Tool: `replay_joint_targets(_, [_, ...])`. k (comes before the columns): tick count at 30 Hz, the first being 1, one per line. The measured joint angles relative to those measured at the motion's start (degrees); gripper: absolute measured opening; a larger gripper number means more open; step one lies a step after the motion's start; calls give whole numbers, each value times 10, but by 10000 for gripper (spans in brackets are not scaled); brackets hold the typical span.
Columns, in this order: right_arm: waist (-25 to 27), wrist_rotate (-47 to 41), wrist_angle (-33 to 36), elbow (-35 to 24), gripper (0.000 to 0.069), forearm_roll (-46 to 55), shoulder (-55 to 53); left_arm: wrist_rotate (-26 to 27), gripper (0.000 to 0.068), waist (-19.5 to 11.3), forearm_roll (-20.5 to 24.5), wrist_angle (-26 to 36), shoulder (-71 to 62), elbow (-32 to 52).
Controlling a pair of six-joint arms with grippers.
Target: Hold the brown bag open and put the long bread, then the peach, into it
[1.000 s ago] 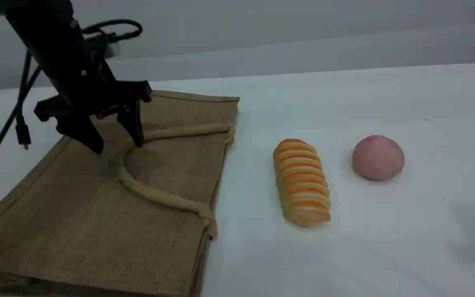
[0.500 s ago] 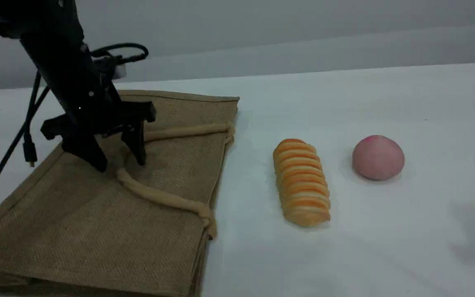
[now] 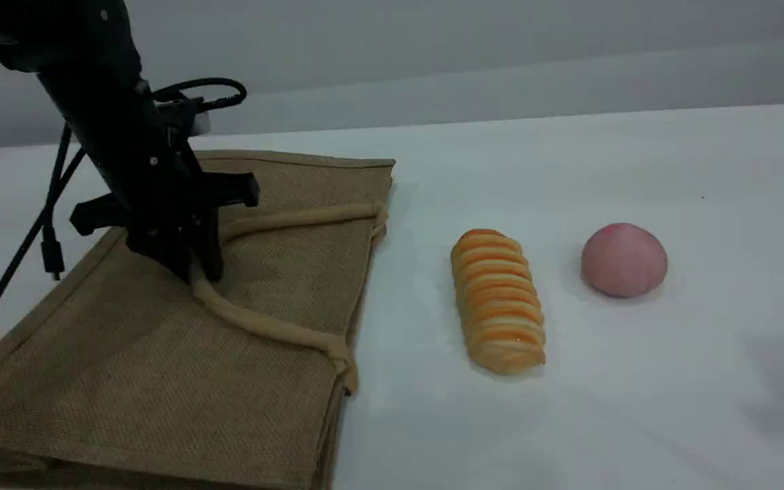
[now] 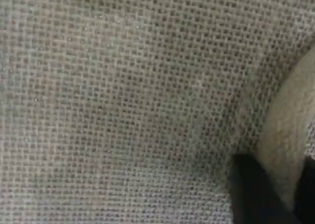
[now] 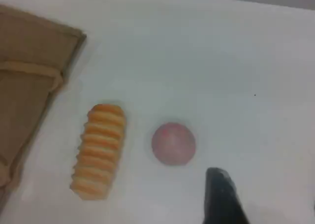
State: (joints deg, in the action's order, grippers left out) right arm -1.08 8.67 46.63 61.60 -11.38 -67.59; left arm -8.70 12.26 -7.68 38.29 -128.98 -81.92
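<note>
**Left gripper pinches the bag's rope handle**

The brown bag (image 3: 160, 327) lies flat at the table's (image 3: 637, 381) left edge. The left gripper (image 3: 193, 272) has its fingers drawn in on the upper handle (image 3: 276, 329), pinching the rope. The long bread (image 3: 497, 299) lies mid-table just right of the bag, the peach (image 3: 624, 259) beside it. The right gripper (image 5: 224, 199) hangs high over the table; I cannot tell its opening.

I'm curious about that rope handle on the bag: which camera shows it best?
The scene view: the whole handle loops across the brown bag, pinched by the left gripper. The left wrist view shows a blurred piece; the right wrist view a sliver.
</note>
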Motion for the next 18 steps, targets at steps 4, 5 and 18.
replay_joint_targets(4, [0, 0, 1, 0, 345, 0, 0, 10, 88, 0, -1, 0, 0, 0])
replay_joint_targets(5, [0, 0, 1, 0, 345, 0, 0, 15, 88, 0, -1, 1, 1, 0])
replay_joint_targets(18, [0, 0, 7, 0, 345, -25, -38, 163, 88, -1, 1, 129, 109, -107])
